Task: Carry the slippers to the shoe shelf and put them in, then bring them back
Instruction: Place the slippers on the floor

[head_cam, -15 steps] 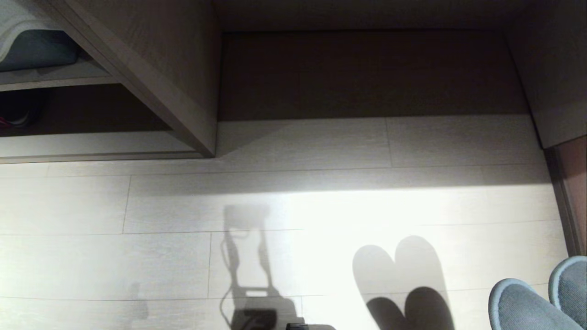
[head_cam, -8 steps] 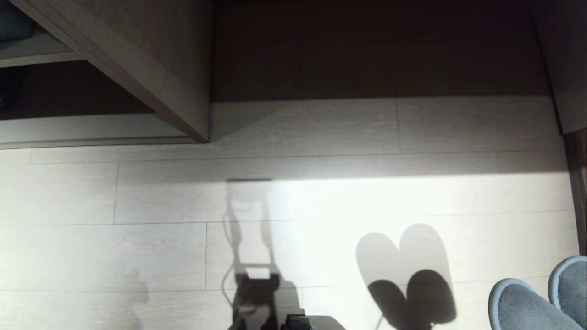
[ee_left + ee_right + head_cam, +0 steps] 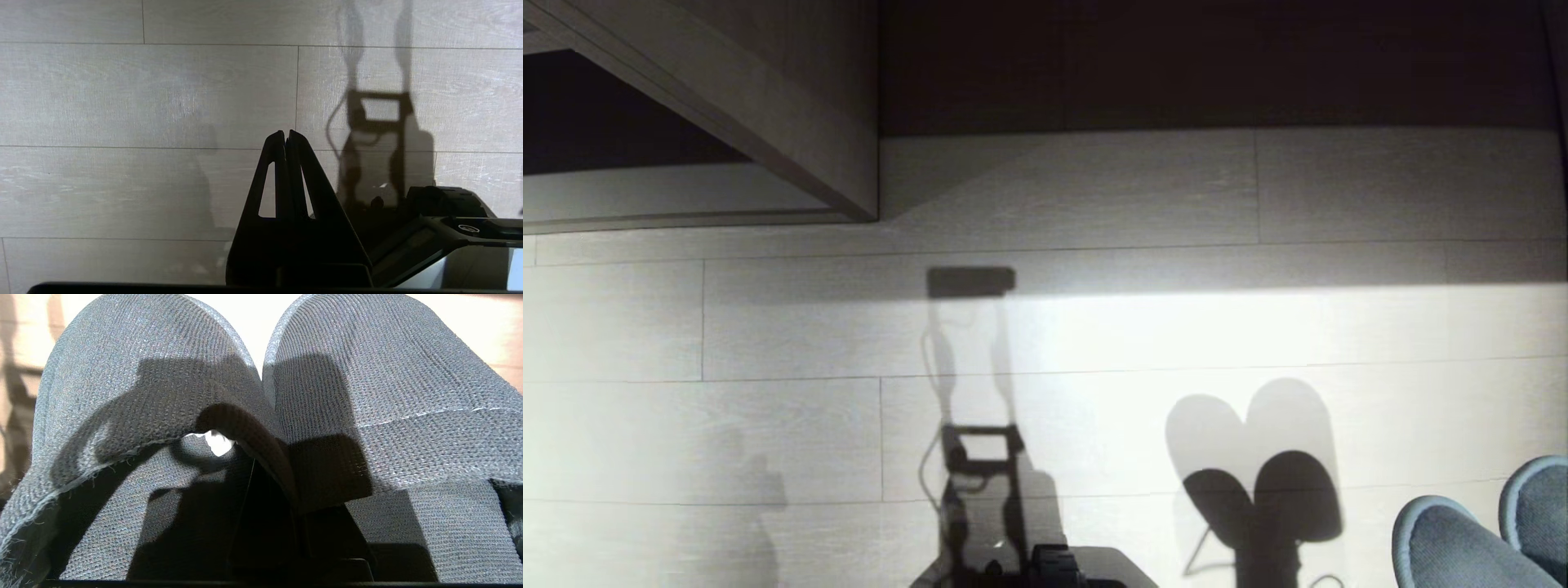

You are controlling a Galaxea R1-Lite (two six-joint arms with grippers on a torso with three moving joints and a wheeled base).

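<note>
Slippers pinched in the right claw (image 3: 261,490)

Right claw grips the grey-blue woven fabric slippers (image 3: 261,388) together, toes at five o'clock in the head view above pale plank floor (image 3: 768,327); left claw (image 3: 285,136) closed, empty; pale wood shoe shelf (image 3: 768,122) at eleven o'clock.

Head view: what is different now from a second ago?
The whole picture has slid: the camera tipped down, so the shelf and its dark recess moved toward the top edge and more floor shows. That is the camera, not the furniture. The slippers keep their spot at the lower right corner, pinched together in the shut right gripper. The left gripper hangs shut and empty.
</note>
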